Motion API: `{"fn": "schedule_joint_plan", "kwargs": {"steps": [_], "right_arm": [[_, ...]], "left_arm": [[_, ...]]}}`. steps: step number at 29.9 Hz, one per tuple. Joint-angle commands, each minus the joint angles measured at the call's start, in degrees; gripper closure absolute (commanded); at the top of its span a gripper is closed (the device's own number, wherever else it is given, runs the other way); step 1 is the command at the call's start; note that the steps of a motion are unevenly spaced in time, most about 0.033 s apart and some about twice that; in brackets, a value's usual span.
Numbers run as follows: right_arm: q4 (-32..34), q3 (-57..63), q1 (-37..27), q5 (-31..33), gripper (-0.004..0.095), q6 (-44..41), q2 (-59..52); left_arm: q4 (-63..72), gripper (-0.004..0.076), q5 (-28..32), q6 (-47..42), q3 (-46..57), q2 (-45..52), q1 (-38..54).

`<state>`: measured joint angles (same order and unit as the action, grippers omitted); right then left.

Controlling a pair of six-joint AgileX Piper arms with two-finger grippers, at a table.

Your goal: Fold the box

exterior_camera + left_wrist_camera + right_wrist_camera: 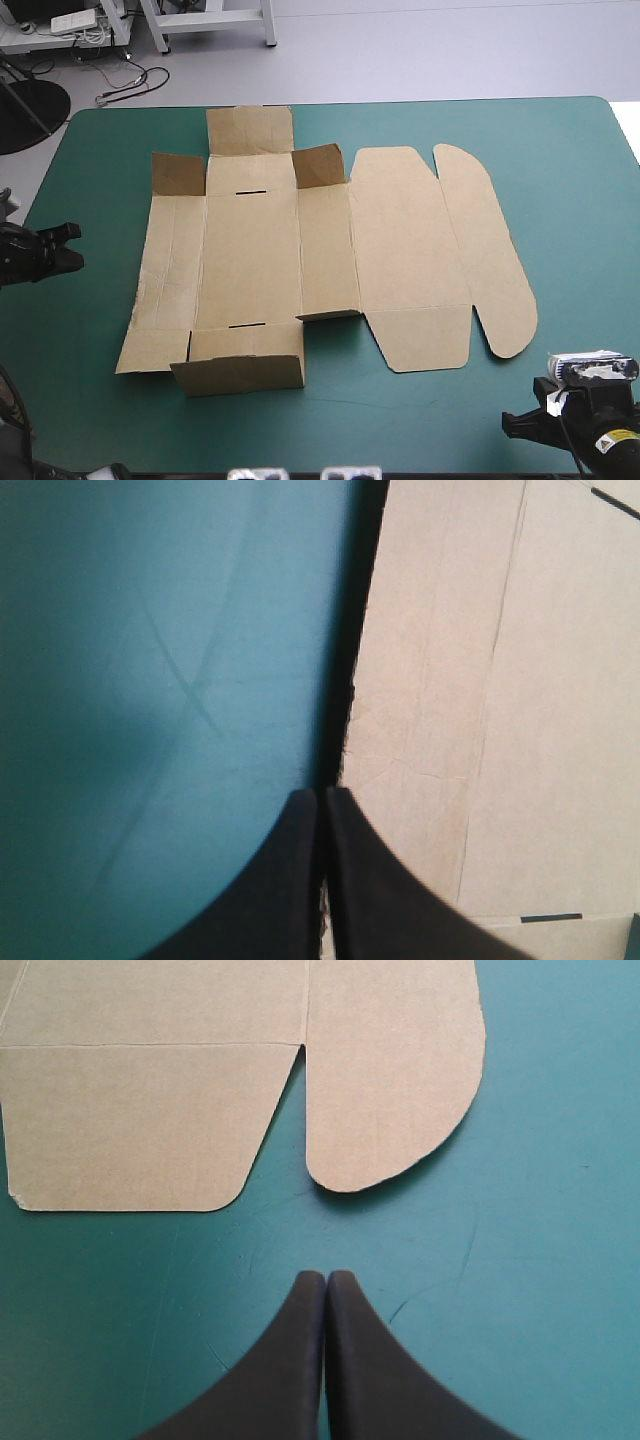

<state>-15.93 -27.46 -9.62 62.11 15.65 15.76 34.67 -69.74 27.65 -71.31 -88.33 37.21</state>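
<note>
The brown box (320,260) lies almost flat in the middle of the teal-green table, a cut sheet with its rounded lid flap (495,250) toward the right. Two small corner flaps (318,165) at the far side stand slightly raised, and a near flap (240,368) is folded up a little. My left gripper (62,245) sits shut over the table's left side, its tip a short way left of the box's left edge (350,740). My right gripper (326,1278) is shut above bare cover, a short way off the rounded flap's near end (395,1080).
Bare teal-green cover (560,170) surrounds the sheet on the right and along the near edge. The table's far edge (330,103) runs close behind the box's far flap (250,130).
</note>
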Motion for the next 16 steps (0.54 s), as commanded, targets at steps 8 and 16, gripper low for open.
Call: {"fn": "schedule_joint_plan", "kwargs": {"steps": [8, 16], "right_arm": [[-0.67, -1.57, 0.05, -3.18, 0.0923, 0.15, 0.58], [-0.67, -1.57, 0.05, -3.18, 0.0923, 0.15, 0.58]], "left_arm": [[-0.81, 0.0447, -4.15, 4.73, -1.31, 0.28, -8.54], [-11.56, 0.0192, 0.61, -0.99, -1.31, -2.68, -14.66]]}}
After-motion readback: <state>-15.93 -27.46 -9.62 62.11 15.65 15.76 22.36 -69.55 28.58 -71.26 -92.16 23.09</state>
